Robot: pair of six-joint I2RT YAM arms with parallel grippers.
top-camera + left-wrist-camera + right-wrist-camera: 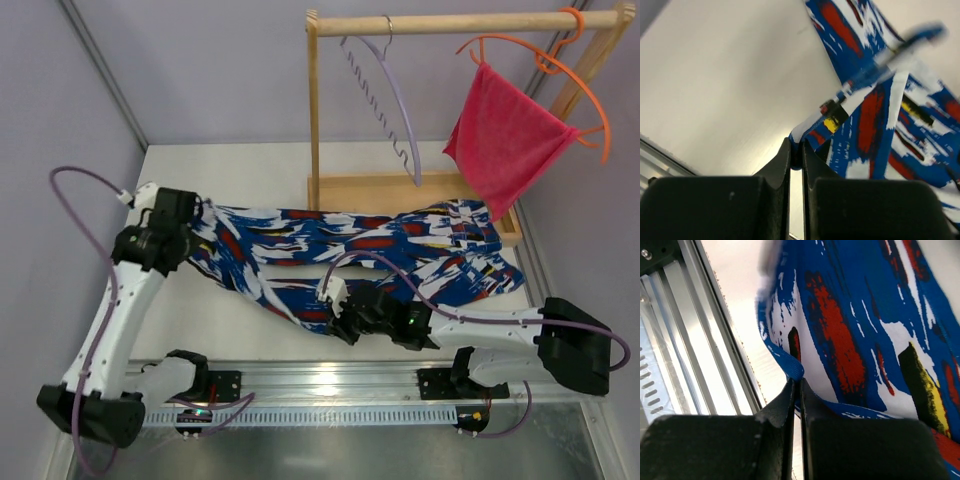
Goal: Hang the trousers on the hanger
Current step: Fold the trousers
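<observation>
My left jaws are clamped on a hem at the left end of the trousers [300,235]. My right jaws are pinched together on the fabric's near edge, close to the middle. The trousers lie stretched across the bench [250,170], their right end reaching the base of the wooden rack [314,110]. The hanger [403,110] hangs from the rack's top rail, well above the trousers.

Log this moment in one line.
left gripper: shut on trousers | right gripper: shut on trousers | hanger: on rack, empty
</observation>
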